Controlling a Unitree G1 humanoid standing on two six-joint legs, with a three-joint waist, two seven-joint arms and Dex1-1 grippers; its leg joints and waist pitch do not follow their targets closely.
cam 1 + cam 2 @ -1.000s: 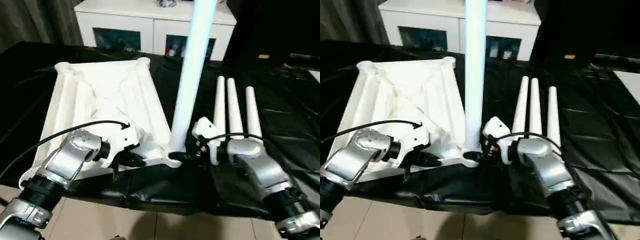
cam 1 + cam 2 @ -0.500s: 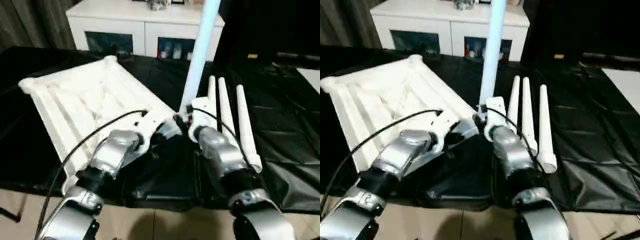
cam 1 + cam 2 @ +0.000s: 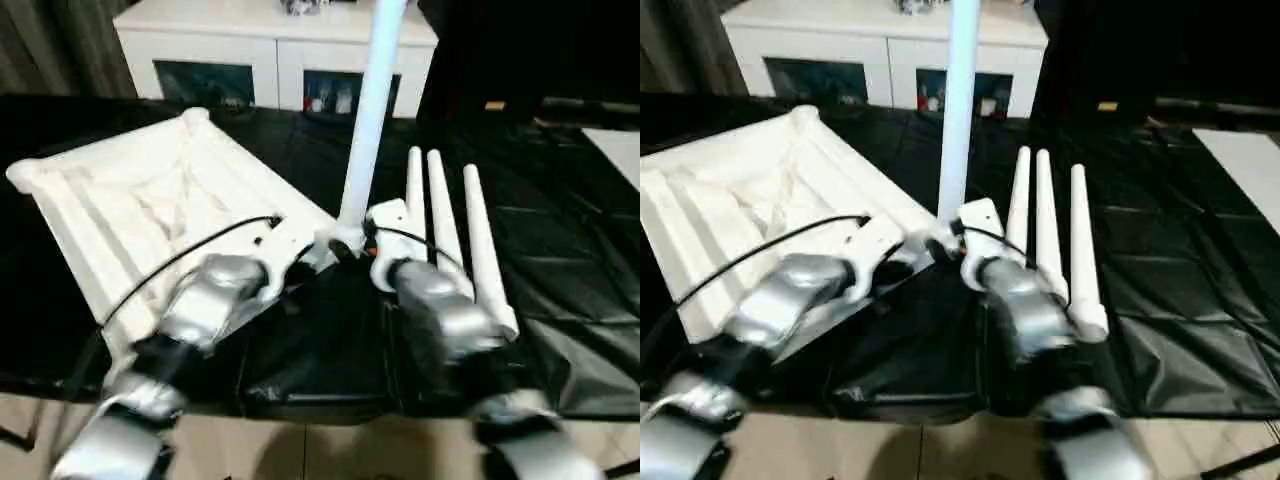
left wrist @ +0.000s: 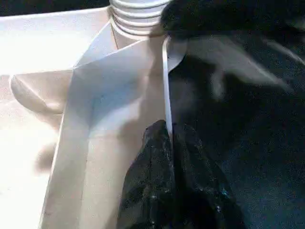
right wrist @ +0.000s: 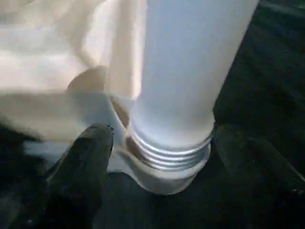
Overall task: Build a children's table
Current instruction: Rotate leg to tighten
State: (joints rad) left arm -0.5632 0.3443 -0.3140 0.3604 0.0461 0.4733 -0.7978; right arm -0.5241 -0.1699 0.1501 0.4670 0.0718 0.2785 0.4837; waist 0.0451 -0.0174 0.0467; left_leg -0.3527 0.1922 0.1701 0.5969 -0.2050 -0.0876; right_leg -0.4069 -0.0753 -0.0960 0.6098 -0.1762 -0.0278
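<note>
The left end effector (image 4: 169, 157) pinches the rim of the white ribbed plastic tabletop (image 3: 140, 215); the right end effector (image 5: 157, 157) straddles, fingers spread, the white tapered tube leg (image 3: 368, 110) standing in the tabletop's near corner socket. Best keep the leg plumb while twisting.

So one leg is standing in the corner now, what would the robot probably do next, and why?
Probably close the right tool on the upright leg and turn it further. Its threads still show above the corner socket, so it looks not fully screwed in, while the left tool pinches the tabletop's rim.
</note>
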